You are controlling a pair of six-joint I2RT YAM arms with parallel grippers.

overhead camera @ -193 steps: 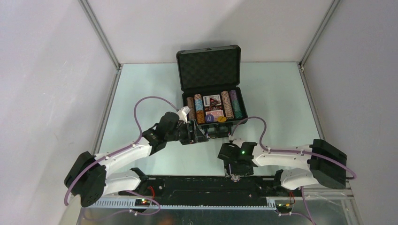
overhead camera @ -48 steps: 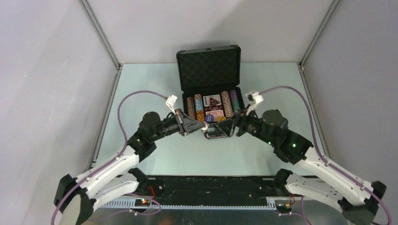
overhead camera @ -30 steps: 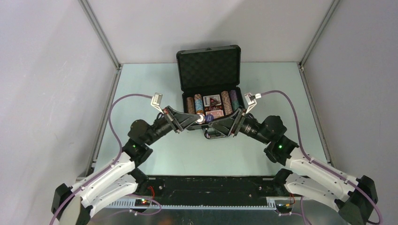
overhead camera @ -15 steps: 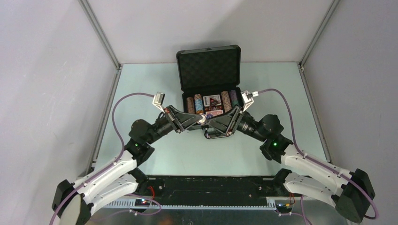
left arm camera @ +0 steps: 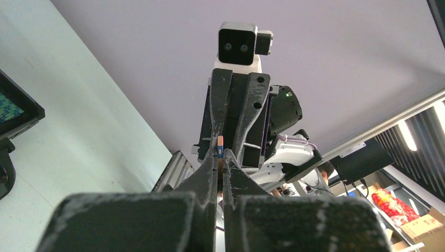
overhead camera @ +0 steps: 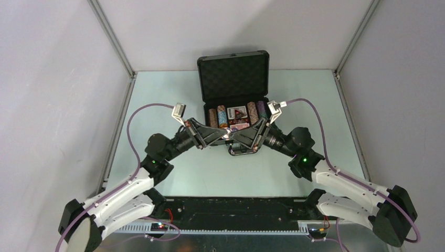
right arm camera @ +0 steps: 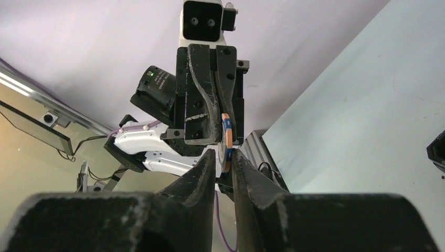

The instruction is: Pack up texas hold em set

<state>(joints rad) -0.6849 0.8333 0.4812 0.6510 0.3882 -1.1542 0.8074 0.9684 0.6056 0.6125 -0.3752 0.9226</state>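
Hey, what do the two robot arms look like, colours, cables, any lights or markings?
The left arm and right arm match: white shells over black joints. Each carries a looping purple cable, a white camera block at the wrist and a small green light. The fingers are black and tapered, with scuffed, whitish edges.

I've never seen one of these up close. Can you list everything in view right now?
briefcase: one, black, open at the table's far middle, foam lid upright.
chip rows: at least four, striped mixed colours, lying in the briefcase.
card decks: two, mostly red, between the chip rows.
loose chip: one, orange and blue, in the air before the briefcase.
table: one, pale green.
left gripper: one, black, shut on the loose chip.
right gripper: one, black, straddling that chip; grip unclear.
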